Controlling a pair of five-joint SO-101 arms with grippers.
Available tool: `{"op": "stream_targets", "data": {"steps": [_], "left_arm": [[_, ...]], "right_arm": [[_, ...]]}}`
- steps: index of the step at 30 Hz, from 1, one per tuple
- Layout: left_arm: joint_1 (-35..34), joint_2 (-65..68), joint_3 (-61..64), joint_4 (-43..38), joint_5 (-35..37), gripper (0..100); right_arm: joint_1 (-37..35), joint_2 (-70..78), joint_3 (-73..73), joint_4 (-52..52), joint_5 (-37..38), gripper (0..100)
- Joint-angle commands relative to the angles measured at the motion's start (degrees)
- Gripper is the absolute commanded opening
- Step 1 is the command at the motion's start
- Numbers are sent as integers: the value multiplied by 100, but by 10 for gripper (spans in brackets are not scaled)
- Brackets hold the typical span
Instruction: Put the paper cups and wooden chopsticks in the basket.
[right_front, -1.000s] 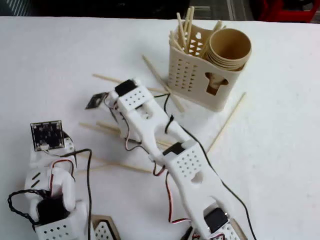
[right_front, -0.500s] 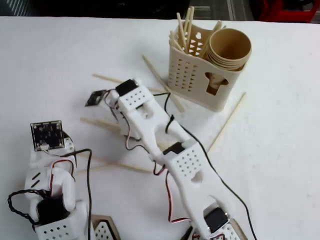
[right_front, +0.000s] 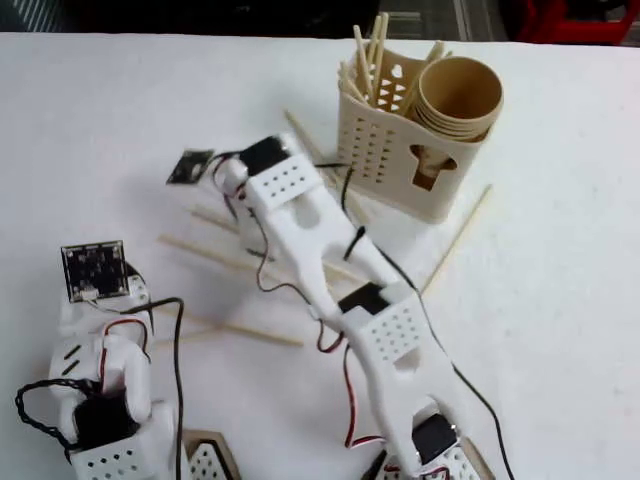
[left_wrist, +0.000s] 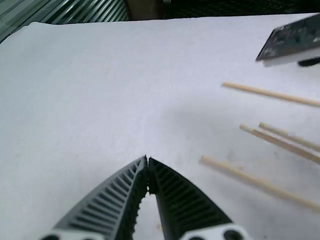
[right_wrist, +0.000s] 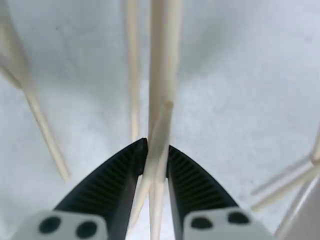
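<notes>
The cream slotted basket (right_front: 385, 160) stands at the back right with stacked paper cups (right_front: 460, 95) and several wooden chopsticks (right_front: 365, 60) upright in it. My right gripper (right_wrist: 156, 147) is shut on a chopstick (right_wrist: 160, 125), held above other chopsticks lying on the white table. In the high view the right arm (right_front: 300, 215) stretches from the front toward the basket's left side. My left gripper (left_wrist: 148, 160) is shut with nothing in it, low over the table. The left arm (right_front: 100, 350) sits folded at the front left.
Loose chopsticks lie on the table: one right of the basket (right_front: 458, 240), one by its left corner (right_front: 300, 133), others left of the right arm (right_front: 212, 255) and near the front (right_front: 245, 331). Several chopsticks (left_wrist: 260, 182) lie beside the left gripper.
The right arm's wrist has swung away from the front, closer to the basket. The chopstick that lay at the far left of the pile is still on the table there.
</notes>
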Motion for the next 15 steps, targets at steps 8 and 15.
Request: {"op": "stream_targets", "data": {"steps": [8, 15], "left_arm": [[-22, -66, -44, -26, 9, 27], [-22, -66, -44, -26, 9, 27]], "right_arm": [[119, -2185, 589, 48, -378, 19], [163, -3099, 589, -338, -958, 19]]}}
